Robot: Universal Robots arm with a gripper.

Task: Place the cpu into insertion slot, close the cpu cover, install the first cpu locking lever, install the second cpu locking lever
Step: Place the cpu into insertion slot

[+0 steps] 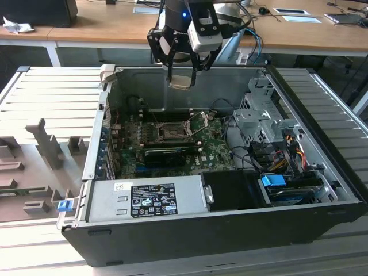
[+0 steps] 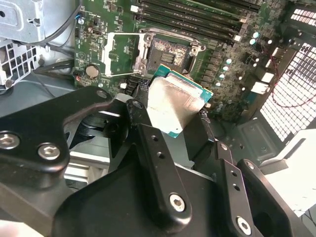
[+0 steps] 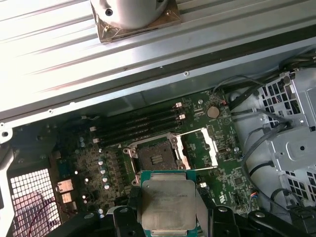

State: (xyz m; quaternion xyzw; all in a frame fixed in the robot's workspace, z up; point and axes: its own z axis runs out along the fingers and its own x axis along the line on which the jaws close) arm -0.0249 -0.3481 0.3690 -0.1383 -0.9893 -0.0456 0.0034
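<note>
My gripper point(image 1: 181, 73) hangs above the open computer case, shut on the cpu point(image 1: 180, 82). The cpu is a small square chip with a silvery top and a green edge, seen between the black fingers in both wrist views point(image 2: 175, 104) point(image 3: 168, 205). Below it on the green motherboard lies the insertion slot point(image 1: 169, 131) point(image 2: 170, 52) point(image 3: 154, 159), a dark square socket that stands uncovered with nothing in it. The cpu cover point(image 2: 118, 54) point(image 3: 200, 148), a thin silvery frame, is swung open beside the socket. The chip is well above the board, not touching it.
A long black card point(image 1: 167, 154) lies just in front of the socket, and black memory slots point(image 3: 138, 126) run behind it. A grey power supply point(image 1: 155, 198) fills the case's front. A metal drive cage point(image 1: 259, 121) with cables sits on the exterior view's right.
</note>
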